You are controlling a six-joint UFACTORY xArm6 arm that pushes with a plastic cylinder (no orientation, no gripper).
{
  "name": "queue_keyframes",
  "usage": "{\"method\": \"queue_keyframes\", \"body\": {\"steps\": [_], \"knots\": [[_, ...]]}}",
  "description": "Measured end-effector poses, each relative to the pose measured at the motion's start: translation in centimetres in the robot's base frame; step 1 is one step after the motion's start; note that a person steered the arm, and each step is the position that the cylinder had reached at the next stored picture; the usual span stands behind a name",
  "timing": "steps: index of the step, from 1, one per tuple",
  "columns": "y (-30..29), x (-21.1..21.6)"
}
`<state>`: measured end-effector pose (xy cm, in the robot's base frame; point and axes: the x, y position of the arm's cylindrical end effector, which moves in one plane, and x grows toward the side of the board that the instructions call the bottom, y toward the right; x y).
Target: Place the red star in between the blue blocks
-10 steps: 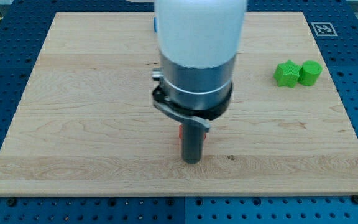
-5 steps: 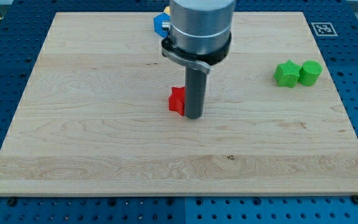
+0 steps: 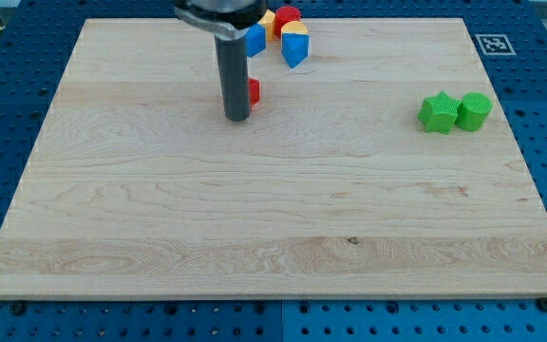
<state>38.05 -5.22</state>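
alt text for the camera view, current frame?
My tip rests on a wooden board, hiding most of the red star at its right. Two blue blocks sit near the view's top among yellow and red pieces; two green blocks sit right.

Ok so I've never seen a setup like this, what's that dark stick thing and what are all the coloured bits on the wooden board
The dark stick is the end of a robot arm. It has no hand; it only slides my tip along the wooden board and nudges small blocks, so nothing is held. There is one camera, looking down at the board at a slant.

Right behind the rod, on the view's right side of it, a red block peeks out, mostly hidden; by the task it should be the red star. Just above it at the view's top sit a blue block, partly hidden by the rod, and another blue block, with a yellow block, an orange-yellow piece and a second red block crowded around them. Far off at the view's right stand a green star and a rounder green block, side by side.
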Motion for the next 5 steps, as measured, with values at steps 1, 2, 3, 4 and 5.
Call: {"method": "queue_keyframes", "body": {"steps": [1, 2, 3, 4, 5], "knots": [[0.0, -2.8], [0.0, -5.3], [0.0, -6.3], [0.1, -6.3], [2.0, -6.4]]}}
